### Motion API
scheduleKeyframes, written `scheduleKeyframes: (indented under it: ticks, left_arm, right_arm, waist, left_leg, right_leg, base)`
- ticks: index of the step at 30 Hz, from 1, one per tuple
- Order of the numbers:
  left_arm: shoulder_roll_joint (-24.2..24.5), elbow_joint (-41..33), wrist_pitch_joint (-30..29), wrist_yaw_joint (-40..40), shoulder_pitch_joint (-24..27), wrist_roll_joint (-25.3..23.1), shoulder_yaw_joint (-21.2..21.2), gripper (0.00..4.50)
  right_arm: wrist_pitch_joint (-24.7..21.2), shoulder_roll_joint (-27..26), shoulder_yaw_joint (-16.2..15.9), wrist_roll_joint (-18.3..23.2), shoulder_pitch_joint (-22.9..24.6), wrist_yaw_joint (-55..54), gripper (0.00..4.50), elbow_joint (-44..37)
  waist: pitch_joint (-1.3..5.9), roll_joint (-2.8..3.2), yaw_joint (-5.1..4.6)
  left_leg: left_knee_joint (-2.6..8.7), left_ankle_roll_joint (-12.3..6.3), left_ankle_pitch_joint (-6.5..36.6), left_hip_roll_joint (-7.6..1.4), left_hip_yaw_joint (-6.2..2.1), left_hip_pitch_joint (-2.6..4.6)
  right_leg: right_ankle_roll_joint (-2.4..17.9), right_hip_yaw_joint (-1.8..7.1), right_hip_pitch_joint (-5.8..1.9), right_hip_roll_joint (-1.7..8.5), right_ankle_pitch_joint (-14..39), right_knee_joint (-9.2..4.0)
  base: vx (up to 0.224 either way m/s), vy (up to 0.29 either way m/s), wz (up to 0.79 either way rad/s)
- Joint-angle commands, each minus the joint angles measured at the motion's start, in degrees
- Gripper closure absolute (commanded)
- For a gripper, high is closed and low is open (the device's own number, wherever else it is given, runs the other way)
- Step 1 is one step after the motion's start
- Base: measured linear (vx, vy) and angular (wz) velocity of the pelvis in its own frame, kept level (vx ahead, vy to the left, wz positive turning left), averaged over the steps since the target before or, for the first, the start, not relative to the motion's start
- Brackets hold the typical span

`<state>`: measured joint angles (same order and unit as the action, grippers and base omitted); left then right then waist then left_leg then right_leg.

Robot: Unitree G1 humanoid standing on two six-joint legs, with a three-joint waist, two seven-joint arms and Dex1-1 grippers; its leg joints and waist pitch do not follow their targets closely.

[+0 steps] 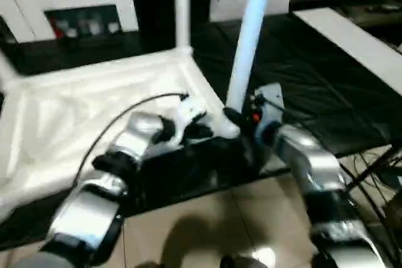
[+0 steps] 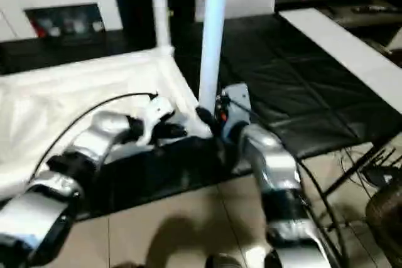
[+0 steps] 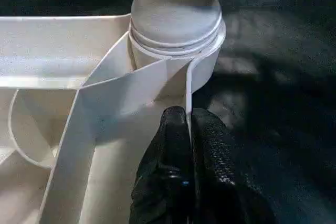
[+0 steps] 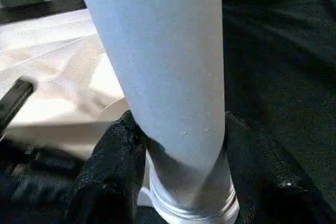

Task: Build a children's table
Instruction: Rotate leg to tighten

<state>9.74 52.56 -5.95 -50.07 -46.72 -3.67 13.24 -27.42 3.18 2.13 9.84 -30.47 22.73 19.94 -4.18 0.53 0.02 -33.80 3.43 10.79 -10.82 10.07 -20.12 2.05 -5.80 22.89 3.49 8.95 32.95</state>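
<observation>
The white plastic table top (image 1: pixel 94 111) lies upside down on black padded matting (image 1: pixel 301 80), its ribbed moulded underside facing up. Long round tapered white legs stand upright from its corners: one rises from the far left corner, the far leg (image 1: pixel 182 4) rises from the far corner on the robot's right side, and the near leg (image 1: pixel 251 36) rises from the near corner on that side, its threaded base seated in the corner socket (image 3: pixel 176 40).

Left tool (image 3: pixel 185 129): clenched, its two black fingers pressed together with a thin upright white wall of the table top's edge nipped between them, just beside the corner socket. In the head views the left tool (image 1: pixel 201 131) sits low at that near corner, touching the rim.

Right tool (image 4: pixel 178 145): its black fingers (image 4: pixel 113 161) sit on either side of the near leg just above its threaded collar, closed around the shaft. In the head views the right tool (image 1: pixel 242 123) meets the leg at its foot, directly beside the left tool.

A tiled floor (image 1: pixel 220 230) lies at the near edge of the matting. Across the matting, to the robot's right, lies a flat white board (image 1: pixel 352 39). A white cabinet with glass doors (image 1: pixel 69 10) stands at the back on the left.
</observation>
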Motion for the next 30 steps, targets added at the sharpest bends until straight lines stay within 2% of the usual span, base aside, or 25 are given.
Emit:
scheduleKeyframes:
  ticks: [1, 3, 4, 5, 6, 9, 10, 11, 13, 14, 15, 18, 20, 24, 25, 26, 28, 29, 30]
  left_arm:
    - [-5.1, -1.8, -0.1, 2.8, -2.5, 1.4, -0.2, 4.50]
    - [-5.0, -1.9, 0.1, 2.9, -2.5, 1.2, -0.2, 4.50]
    - [-5.0, -2.0, 0.2, 3.0, -2.5, 1.1, -0.2, 4.50]
    - [-4.8, -2.1, 0.5, 3.4, -2.5, 0.7, -0.2, 4.50]
    - [-4.6, -2.2, 1.0, 3.2, -2.4, 0.6, -0.1, 4.50]
    - [-3.7, -2.8, 2.1, 1.6, -1.7, 0.5, 0.1, 4.50]
    - [-3.3, -3.0, 2.2, 1.1, -1.4, 0.4, 0.2, 4.50]
    - [-3.1, -3.2, 2.3, 0.9, -1.2, 0.2, 0.2, 4.50]
    - [-1.3, -3.4, 3.8, -0.7, -0.5, -0.4, 0.6, 4.50]
    - [-1.3, -3.4, 3.8, -0.7, -0.5, -0.4, 0.6, 4.50]
    - [-0.4, -3.3, 4.6, -2.1, -0.1, -0.3, 0.5, 4.50]
    - [0.6, -3.1, 5.5, -3.9, 0.1, -0.2, 0.6, 4.50]
    - [1.8, -3.3, 7.8, -7.6, 0.8, 0.5, 0.7, 4.50]
    - [5.1, -2.9, 13.8, -15.3, 2.3, 0.2, 2.7, 4.50]
    - [5.6, -2.9, 14.9, -17.4, 2.6, 0.3, 3.1, 4.50]
    - [6.1, -3.0, 15.0, -19.1, 2.8, 0.6, 3.3, 4.50]
    - [7.1, -3.9, 15.3, -23.5, 3.4, 1.3, 3.9, 4.50]
    - [7.4, -4.2, 15.4, -25.0, 3.6, 1.5, 4.1, 4.50]
    - [7.4, -4.2, 15.4, -25.0, 3.6, 1.5, 4.1, 4.50]
  right_arm:
    - [-2.4, -6.4, -4.8, 0.5, -1.5, -1.6, 2.57, 4.8]
    - [-1.7, -6.3, -5.2, -0.6, -1.4, -2.2, 2.57, 4.9]
    - [-1.0, -6.2, -5.4, -1.4, -1.3, -2.6, 2.57, 5.0]
    - [-0.2, -6.3, -4.9, -1.4, -1.1, -2.5, 2.22, 5.0]
    - [0.2, -6.3, -4.4, -1.2, -0.9, -2.4, 2.01, 4.9]
    - [1.9, -5.1, -3.6, -0.4, 0.4, -1.2, 1.81, 3.6]
    - [2.5, -4.5, -3.4, -0.5, 0.9, -0.9, 1.51, 2.9]
    - [2.9, -4.2, -3.3, -0.8, 1.3, -0.8, 1.51, 2.6]
    - [5.5, -0.5, -3.7, -0.8, 3.7, 4.0, 1.33, -0.3]
    - [5.5, -0.5, -3.7, -0.8, 3.7, 4.0, 1.33, -0.3]
    - [6.6, 1.7, -3.4, -0.4, 4.8, 6.8, 1.07, -1.6]
    - [7.3, 4.1, -2.7, 1.0, 5.6, 11.0, 0.87, -2.7]
    - [8.2, 7.8, -3.1, 2.2, 6.4, 17.1, 0.63, -3.9]
    - [9.3, 15.3, -5.2, 4.8, 8.3, 30.8, 0.39, -7.2]
    - [9.3, 16.4, -5.4, 5.2, 8.5, 32.8, 0.39, -7.7]
    - [9.2, 17.3, -5.6, 5.6, 8.5, 34.5, 0.22, -7.9]
    - [8.7, 19.4, -6.1, 6.5, 8.4, 38.5, 0.22, -8.4]
    - [8.6, 20.1, -6.3, 6.9, 8.4, 39.9, 0.22, -8.5]
    - [8.6, 20.1, -6.3, 6.9, 8.4, 39.9, 0.22, -8.5]
  waist:
    - [3.74, -0.43, 0.32]
    - [3.72, -0.41, 0.51]
    - [3.79, -0.61, 0.55]
    - [3.88, -0.44, 0.72]
    - [3.88, -0.44, 0.72]
    - [3.92, -0.31, 0.90]
    - [3.93, -0.30, 0.90]
    - [3.92, -0.28, 0.92]
    - [3.94, -0.04, 1.20]
    - [3.98, -0.16, 1.27]
    - [4.12, -0.10, 1.43]
    - [4.34, -0.21, 1.83]
    - [4.36, -0.41, 2.25]
    - [4.12, -0.51, 2.76]
    - [4.16, -0.42, 3.13]
    - [4.08, -0.44, 3.11]
    - [4.00, -0.30, 3.66]
    - [4.08, -0.55, 4.03]
    - [4.08, -0.55, 4.03]
  left_leg:
    - [3.75, -3.05, 10.6, -1.69, -1.05, -0.14]
    - [3.67, -3.61, 10.1, -1.58, -0.83, -0.02]
    - [3.69, -3.80, 9.8, -1.63, -0.82, -0.07]
    - [3.77, -4.14, 8.7, -1.79, -0.84, -0.19]
    - [3.77, -4.14, 8.7, -1.79, -0.84, -0.19]
    - [3.82, -4.49, 8.2, -1.92, -0.80, -0.13]
    - [3.85, -4.51, 8.1, -2.02, -0.80, -0.14]
    - [3.86, -4.51, 8.1, -2.03, -0.78, -0.11]
    - [3.82, -4.83, 8.3, -2.13, -0.76, -0.12]
    - [3.79, -5.06, 8.0, -2.16, -0.76, -0.19]
    - [3.77, -5.37, 7.1, -2.26, -0.78, -0.25]
    - [3.56, -6.36, 5.6, -2.23, -0.72, -0.38]
    - [3.48, -7.36, 4.8, -2.24, -0.66, -0.47]
    - [3.43, -7.94, 6.2, -2.17, -0.58, -0.51]
    - [3.48, -7.79, 6.4, -2.45, -0.52, -0.47]
    - [3.53, -7.61, 6.7, -2.54, -0.49, -0.48]
    - [3.58, -6.52, 8.0, -2.69, -0.47, -0.11]
    - [3.59, -6.10, 8.3, -2.86, -0.43, 0.15]
    - [3.59, -6.10, 8.3, -2.86, -0.43, 0.15]
  right_leg:
    - [7.4, 3.01, -2.93, 4.96, 24.0, -5.04]
    - [7.8, 3.13, -2.97, 4.96, 22.9, -5.09]
    - [7.9, 3.16, -3.08, 4.96, 22.4, -4.99]
    - [8.4, 3.26, -3.21, 4.98, 20.2, -4.62]
    - [8.4, 3.26, -3.21, 4.98, 20.2, -4.62]
    - [9.5, 3.38, -3.32, 5.03, 17.6, -4.37]
    - [10.0, 3.39, -3.31, 5.02, 16.7, -4.24]
    - [10.1, 3.40, -3.30, 5.00, 16.5, -4.22]
    - [10.3, 3.45, -3.44, 5.06, 15.1, -4.20]
    - [10.4, 3.51, -3.57, 5.02, 14.3, -4.05]
    - [11.0, 3.57, -3.59, 5.15, 12.6, -3.76]
    - [12.1, 3.61, -3.82, 5.18, 9.3, -3.30]
    - [12.7, 3.51, -3.89, 5.18, 8.1, -3.14]
    - [11.5, 3.39, -3.96, 5.12, 11.0, -3.61]
    - [10.9, 3.34, -3.81, 5.01, 12.1, -3.49]
    - [10.9, 3.31, -3.67, 4.99, 12.8, -3.57]
    - [10.5, 3.28, -3.39, 5.17, 16.0, -3.89]
    - [10.5, 3.36, -3.21, 5.21, 16.8, -3.84]
    - [10.5, 3.36, -3.21, 5.21, 16.8, -3.84]
  base:
    - [0.000, 0.000, 0.00]
    - [0.000, 0.000, 0.00]
    - [0.000, 0.000, 0.00]
    - [0.000, 0.000, 0.00]
    - [0.000, 0.000, 0.00]
    - [0.000, 0.000, 0.00]
    - [0.000, 0.000, 0.00]
    - [0.000, 0.000, 0.00]
    - [0.000, 0.000, 0.00]
    - [0.000, 0.000, 0.00]
    - [0.000, 0.000, 0.00]
    - [0.000, 0.000, 0.00]
    - [0.000, 0.000, 0.00]
    - [0.000, 0.000, 0.00]
    - [0.000, 0.000, 0.00]
    - [0.000, 0.000, 0.00]
    - [0.000, 0.000, 0.00]
    - [0.000, 0.000, 0.00]
    - [0.000, 0.000, 0.00]
